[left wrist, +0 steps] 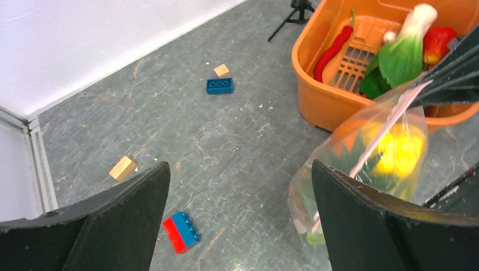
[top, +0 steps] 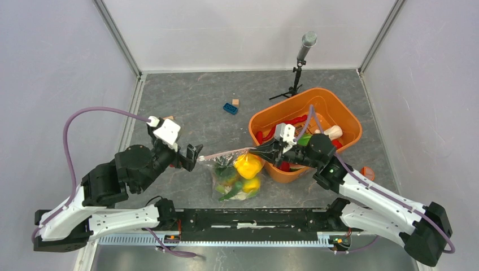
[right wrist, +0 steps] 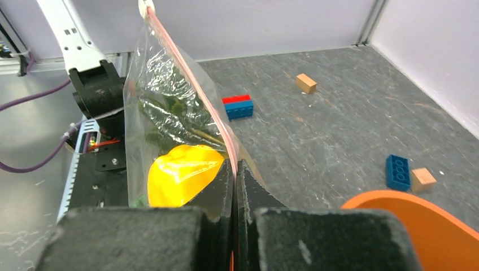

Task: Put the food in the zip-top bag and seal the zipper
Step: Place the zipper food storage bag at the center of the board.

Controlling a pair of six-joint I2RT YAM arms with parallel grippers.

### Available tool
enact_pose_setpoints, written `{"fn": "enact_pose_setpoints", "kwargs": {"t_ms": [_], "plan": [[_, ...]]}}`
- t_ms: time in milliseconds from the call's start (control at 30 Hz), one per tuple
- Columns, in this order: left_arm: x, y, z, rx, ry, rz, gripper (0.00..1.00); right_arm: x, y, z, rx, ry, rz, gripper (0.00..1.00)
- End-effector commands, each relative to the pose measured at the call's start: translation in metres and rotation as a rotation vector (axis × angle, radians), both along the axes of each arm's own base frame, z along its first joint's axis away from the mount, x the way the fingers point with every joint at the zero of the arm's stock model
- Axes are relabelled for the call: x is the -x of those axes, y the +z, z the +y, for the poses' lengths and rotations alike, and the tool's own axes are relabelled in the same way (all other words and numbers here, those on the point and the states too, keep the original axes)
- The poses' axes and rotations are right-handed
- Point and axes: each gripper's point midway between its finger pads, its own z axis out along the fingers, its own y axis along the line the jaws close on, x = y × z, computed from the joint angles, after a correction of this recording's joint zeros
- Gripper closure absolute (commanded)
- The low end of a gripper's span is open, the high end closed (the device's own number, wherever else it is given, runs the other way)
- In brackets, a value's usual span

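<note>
The zip-top bag (top: 236,175) hangs by its mouth over the table, with a yellow pepper (top: 248,165) and leafy greens inside. Its pink zipper (top: 226,154) runs between the two grippers. My right gripper (top: 261,152) is shut on the zipper's right end; in the right wrist view the fingers (right wrist: 248,192) pinch the pink strip (right wrist: 192,73), with the pepper (right wrist: 181,175) just left of them. My left gripper (top: 193,157) is open at the strip's left end. In the left wrist view it (left wrist: 239,165) holds nothing, and the bag (left wrist: 367,152) is beside its right finger.
An orange basket (top: 347,110) with red pieces and greens stands right behind the right gripper; it also shows in the left wrist view (left wrist: 322,107). A blue brick (top: 230,108), tan blocks (left wrist: 122,167) and a red-and-blue brick (left wrist: 181,231) lie on the table. A small microphone stand (top: 299,62) is at the back.
</note>
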Motion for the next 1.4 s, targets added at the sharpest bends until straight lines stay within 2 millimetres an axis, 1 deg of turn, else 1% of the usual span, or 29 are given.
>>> {"fn": "enact_pose_setpoints", "kwargs": {"t_ms": [0, 67, 133, 200, 233, 267, 367, 433, 533, 600, 667, 733, 800, 833, 900, 967, 1033, 1133, 1167, 1233, 1300, 1333, 1367], "plan": [[-0.009, 0.036, 0.02, 0.158, 0.144, -0.031, 0.0, 0.011, 0.038, 0.016, -0.059, 0.1, -0.022, 1.0], [-0.009, 0.035, 0.021, 0.166, 0.154, -0.024, 0.0, 0.007, 0.041, 0.021, -0.066, 0.077, -0.03, 1.0], [-0.011, 0.028, 0.015, 0.134, 0.153, -0.009, 0.0, 0.006, 0.046, 0.026, -0.064, 0.08, -0.036, 1.0], [-0.015, 0.016, 0.009, 0.069, 0.165, 0.014, 0.0, 0.004, 0.047, 0.031, -0.051, 0.076, -0.036, 1.0], [-0.016, 0.016, 0.011, 0.069, 0.182, 0.022, 0.0, 0.004, 0.048, 0.032, -0.046, 0.07, -0.04, 1.0], [-0.016, 0.019, 0.012, 0.085, 0.184, 0.023, 0.0, 0.004, 0.047, 0.034, -0.038, 0.068, -0.037, 1.0], [-0.017, 0.037, 0.022, 0.152, 0.201, -0.022, 0.0, 0.01, 0.046, 0.037, -0.033, 0.076, -0.033, 1.0], [-0.019, 0.04, 0.023, 0.124, 0.202, -0.036, 0.0, 0.013, 0.044, 0.039, -0.032, 0.079, -0.029, 1.0], [-0.024, 0.029, 0.012, 0.038, 0.191, -0.007, 0.0, 0.017, 0.041, 0.042, -0.028, 0.081, -0.024, 1.0], [-0.034, 0.021, 0.007, 0.018, 0.201, 0.015, 0.0, 0.017, 0.039, 0.042, -0.02, 0.069, -0.015, 1.0], [-0.05, 0.012, 0.013, 0.05, 0.24, 0.043, 0.0, 0.016, 0.035, 0.041, -0.001, 0.06, -0.034, 1.0], [-0.07, -0.001, 0.027, 0.075, 0.295, 0.084, 0.0, 0.016, 0.03, 0.04, 0.01, 0.05, -0.033, 1.0], [-0.084, -0.016, 0.037, 0.108, 0.313, 0.151, 0.0, 0.014, 0.026, 0.039, 0.017, 0.037, -0.031, 1.0], [-0.088, -0.022, 0.038, 0.143, 0.307, 0.187, 0.0, 0.014, 0.025, 0.039, 0.023, 0.036, -0.028, 1.0], [-0.096, -0.027, 0.053, 0.22, 0.363, 0.201, 0.0, 0.014, 0.022, 0.04, 0.039, 0.042, -0.026, 1.0], [-0.097, -0.031, 0.068, 0.275, 0.436, 0.195, 0.0, 0.015, 0.024, 0.042, 0.042, 0.051, -0.029, 1.0], [-0.094, -0.03, 0.083, 0.291, 0.502, 0.184, 0.0, 0.013, 0.029, 0.045, 0.037, 0.051, -0.037, 1.0], [-0.087, -0.023, 0.107, 0.302, 0.626, 0.139, 0.0, -0.006, 0.047, 0.052, 0.021, -0.023, -0.046, 1.0], [-0.084, -0.021, 0.115, 0.321, 0.673, 0.11, 0.0, -0.014, 0.058, 0.055, 0.009, -0.056, -0.052, 1.0], [-0.076, -0.016, 0.125, 0.365, 0.72, 0.063, 0.0, -0.029, 0.075, 0.066, 0.001, -0.089, -0.068, 1.0], [-0.067, -0.012, 0.131, 0.396, 0.738, 0.022, 0.0, -0.044, 0.096, 0.08, 0.005, -0.109, -0.098, 1.0], [-0.063, -0.01, 0.133, 0.404, 0.744, 0.004, 0.0, -0.055, 0.103, 0.085, 0.014, -0.147, -0.1, 1.0], [-0.059, -0.009, 0.136, 0.408, 0.755, -0.008, 0.0, -0.067, 0.115, 0.091, 0.014, -0.177, -0.112, 1.0]]}}
